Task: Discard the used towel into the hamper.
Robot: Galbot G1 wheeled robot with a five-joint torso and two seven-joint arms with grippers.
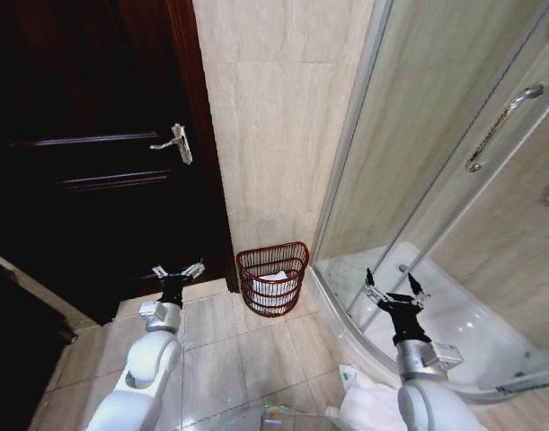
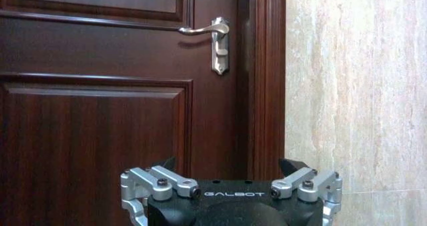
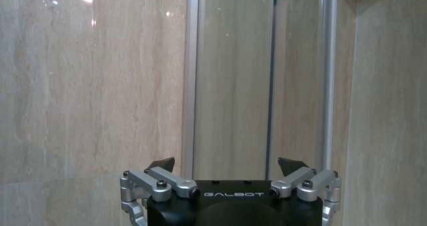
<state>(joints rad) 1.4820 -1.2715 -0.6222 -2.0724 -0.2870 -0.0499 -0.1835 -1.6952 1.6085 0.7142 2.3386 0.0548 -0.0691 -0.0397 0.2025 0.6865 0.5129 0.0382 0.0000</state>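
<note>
Standing on the pale tiled floor point(image 1: 256, 359), against the foot of the beige stone-tiled wall point(image 1: 274, 117), the small round hamper of dark reddish-brown open wire weave point(image 1: 272, 278) is seen between the dark wooden panelled door point(image 1: 85, 153) and the curved glass shower enclosure point(image 1: 436, 162). Its sides taper slightly downward, its rim is a thicker band of the same colour, and something white is glimpsed through the mesh in its lower part. A silver lever door handle point(image 1: 175, 142) is fitted at the door's edge, well above the hamper. A crumpled white towel point(image 1: 364, 400) is found on the floor at the lower edge of the head view, beside the right arm and well apart from the hamper. The left gripper point(image 1: 178, 270) is held low before the door, its fingers spread apart and gripping nothing. The right gripper point(image 1: 395, 289) is held before the shower's white base, its fingers likewise spread and empty.
</note>
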